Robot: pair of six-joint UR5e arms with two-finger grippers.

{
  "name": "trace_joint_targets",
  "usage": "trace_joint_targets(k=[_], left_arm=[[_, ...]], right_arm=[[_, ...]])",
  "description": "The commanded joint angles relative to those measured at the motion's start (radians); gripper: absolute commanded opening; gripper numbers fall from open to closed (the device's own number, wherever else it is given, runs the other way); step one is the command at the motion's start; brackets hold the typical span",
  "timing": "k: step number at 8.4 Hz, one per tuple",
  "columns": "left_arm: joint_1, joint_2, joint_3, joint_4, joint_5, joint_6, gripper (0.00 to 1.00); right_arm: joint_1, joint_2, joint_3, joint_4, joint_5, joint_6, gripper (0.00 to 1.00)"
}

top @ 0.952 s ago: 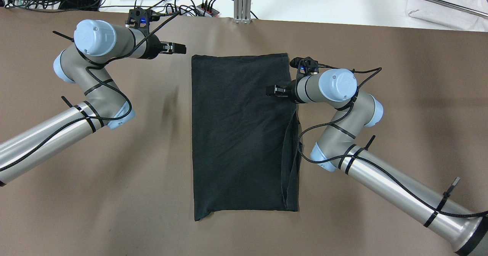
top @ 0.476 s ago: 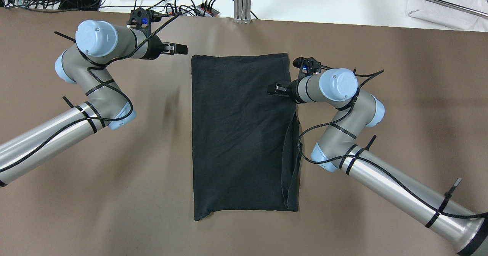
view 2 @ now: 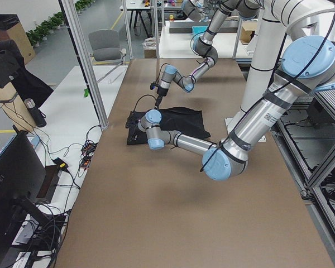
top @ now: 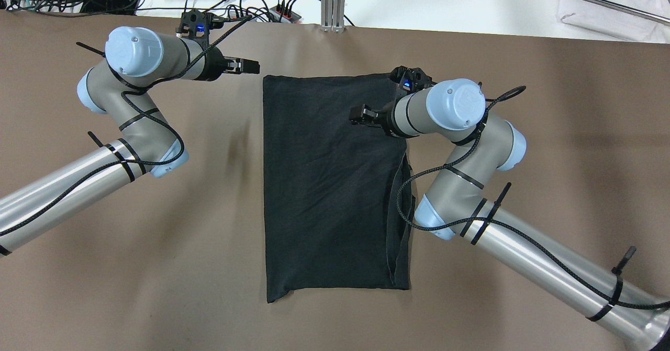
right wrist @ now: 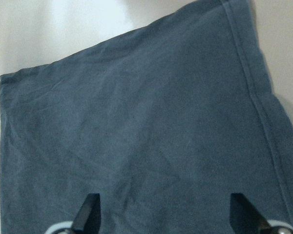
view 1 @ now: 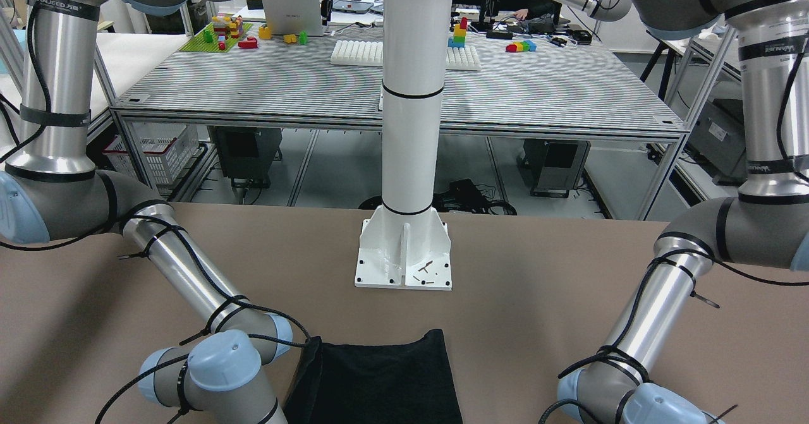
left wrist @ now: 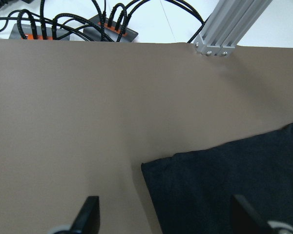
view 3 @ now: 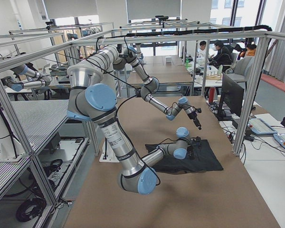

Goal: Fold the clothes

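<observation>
The brown worktop (top: 157, 267) carries one black garment (top: 324, 194). It lies flat at the middle as a tall rectangle, its long axis running straight away from the robot. Along its right edge, toward the robot, a loose layer shows as a narrow flap.

The left gripper (top: 250, 66) hangs just off the far left corner, over bare worktop, pointing toward the cloth. Its wrist camera shows the fingers (left wrist: 90, 217) spread wide with nothing between them and the corner lying just ahead.

The right gripper (top: 357, 114) is over the cloth itself, inside the right hem near the far end, so it is the nearer of the two. Its fingers (right wrist: 90, 212) are likewise wide apart and empty, with fabric beneath; whether they touch it I cannot tell.

The next fold probably takes the far edge and brings it toward the robot along the long axis.

Compared with a second ago, the right gripper has moved further in over the cloth and slightly toward the far edge. The left has crept a touch toward its corner, and the garment has not shifted.
</observation>
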Motion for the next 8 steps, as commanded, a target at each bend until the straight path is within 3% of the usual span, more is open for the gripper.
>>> trace_joint_targets(k=[1, 6, 8], left_arm=[[-0.002, -0.001, -0.004, 0.0, 0.0, -0.001, 0.94], [-0.002, -0.002, 0.0, 0.002, 0.003, -0.001, 0.94], [0.0, -0.001, 0.0, 0.0, 0.006, -0.007, 0.94]], right_arm=[[-0.075, -0.074, 0.085, -0.027, 0.0, 0.087, 0.94], [-0.106, -0.163, 0.131, -0.125, 0.009, 0.072, 0.94], [-0.096, -0.22, 0.241, -0.21, 0.02, 0.048, 0.94]])
